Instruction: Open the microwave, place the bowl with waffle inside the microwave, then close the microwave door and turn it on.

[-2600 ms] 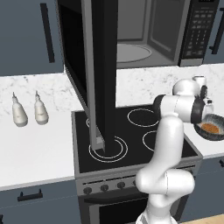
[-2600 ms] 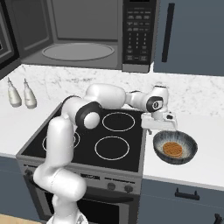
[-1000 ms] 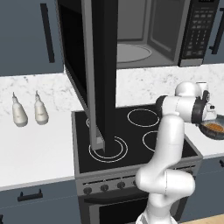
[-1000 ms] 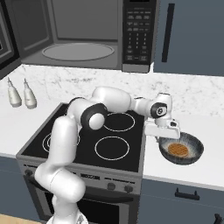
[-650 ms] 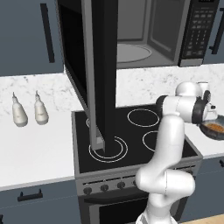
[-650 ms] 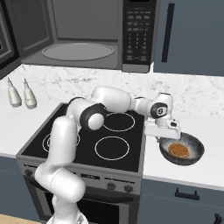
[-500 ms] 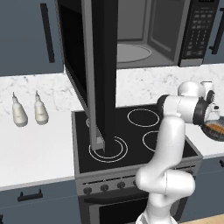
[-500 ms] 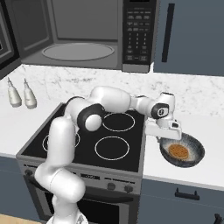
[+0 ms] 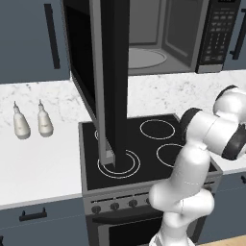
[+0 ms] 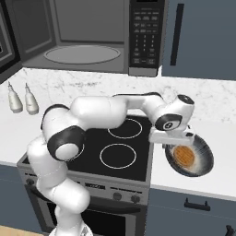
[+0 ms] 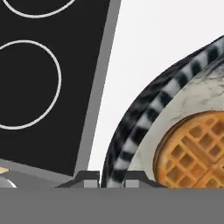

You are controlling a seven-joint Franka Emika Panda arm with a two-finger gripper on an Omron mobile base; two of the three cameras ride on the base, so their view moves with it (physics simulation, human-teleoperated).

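- Left base view: the microwave door (image 9: 113,81) is seen swung wide open, its edge hanging over the stove (image 9: 144,144) and standing across the left part of the microwave (image 9: 158,38) cavity. Two small bottles (image 9: 31,126) are seen on the counter (image 9: 38,168) left of the stove. The robot's own white arm stands at the right.
- Right base view: the gripper (image 10: 171,140) is seen low over the counter just right of the stove, at the left rim of the bowl (image 10: 203,159). The waffle (image 10: 183,156) lies in the bowl, just right of the gripper. The open microwave cavity is well above and to the left.
- Hand view: the two finger tips (image 11: 89,178) are seen narrowly set, one on each side of the bowl's striped rim, so the rim is clamped between them. The waffle lies inside the bowl to the right of the tips, and the stove edge to their left.
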